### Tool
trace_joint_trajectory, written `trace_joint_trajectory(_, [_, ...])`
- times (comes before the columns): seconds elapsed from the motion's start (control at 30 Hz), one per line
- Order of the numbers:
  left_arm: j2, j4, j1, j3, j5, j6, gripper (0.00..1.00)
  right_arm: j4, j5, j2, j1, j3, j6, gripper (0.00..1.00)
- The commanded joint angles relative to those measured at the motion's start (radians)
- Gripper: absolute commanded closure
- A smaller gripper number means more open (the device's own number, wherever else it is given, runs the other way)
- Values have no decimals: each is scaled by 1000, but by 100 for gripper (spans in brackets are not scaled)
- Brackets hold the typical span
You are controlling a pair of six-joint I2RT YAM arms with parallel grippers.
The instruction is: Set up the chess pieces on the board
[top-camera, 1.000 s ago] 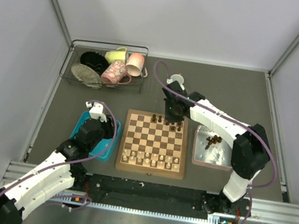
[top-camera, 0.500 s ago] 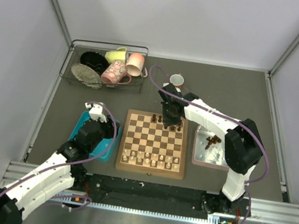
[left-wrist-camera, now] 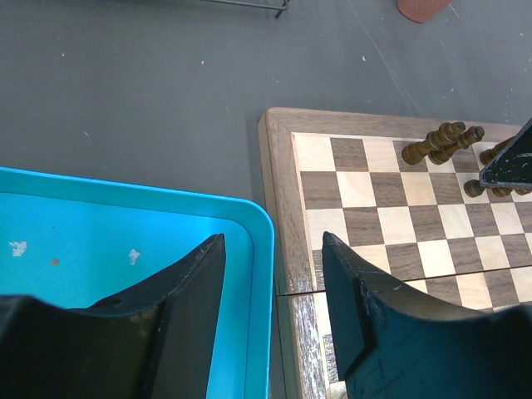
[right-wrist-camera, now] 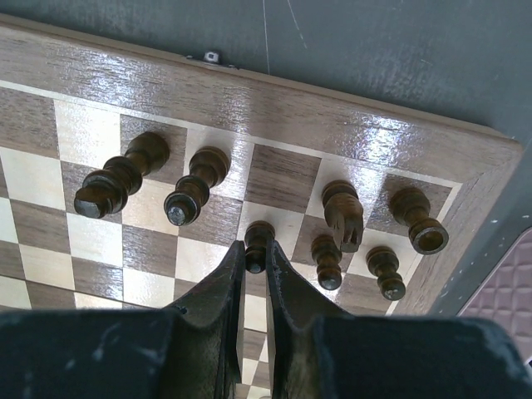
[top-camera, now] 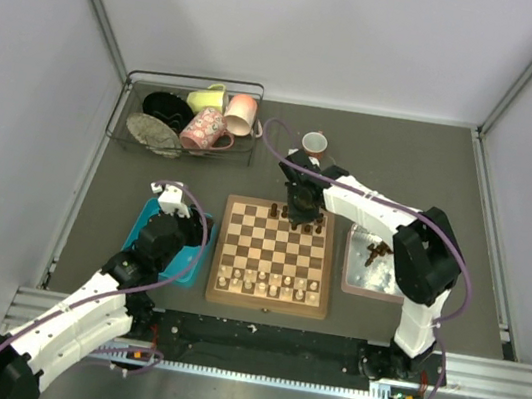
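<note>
The chessboard [top-camera: 275, 247] lies in the middle of the tabletop, close to the near edge. The right gripper [right-wrist-camera: 255, 251] reaches over the board's far rows, toward its right side. Its fingers are clamped on a dark pawn [right-wrist-camera: 258, 241] that stands upright on a light square. Six more dark chessmen [right-wrist-camera: 342, 213] stand on the squares around it, near the board's far frame. Other dark pieces [top-camera: 376, 249] lie heaped in the grey tray [top-camera: 390, 282], just beside the board on the side of the right edge. Cream chessmen [top-camera: 268, 283] line the board's near rows. The left gripper [left-wrist-camera: 273, 249] hangs with fingers apart over the right rim of the blue tray [left-wrist-camera: 100, 216]. A wire basket [top-camera: 126, 127] of mugs [top-camera: 206, 129] sits in the far left corner.
</note>
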Motion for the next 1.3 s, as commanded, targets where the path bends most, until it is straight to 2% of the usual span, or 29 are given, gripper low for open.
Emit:
trace_joint_trajectory(0.0, [-9, 53, 2, -10, -5, 12, 45, 21, 34, 2, 12, 29, 3, 100])
trace_joint_trajectory(0.5, [-6, 57, 2, -10, -4, 14, 45, 22, 26, -9, 12, 15, -3, 100])
trace_joint_trajectory(0.9, [-6, 56, 2, -10, -5, 12, 44, 24, 20, -33, 12, 15, -11, 83])
trace_joint_trajectory(1.27, [-7, 56, 2, -12, -7, 12, 44, 24, 8, -107, 14, 32, -11, 73])
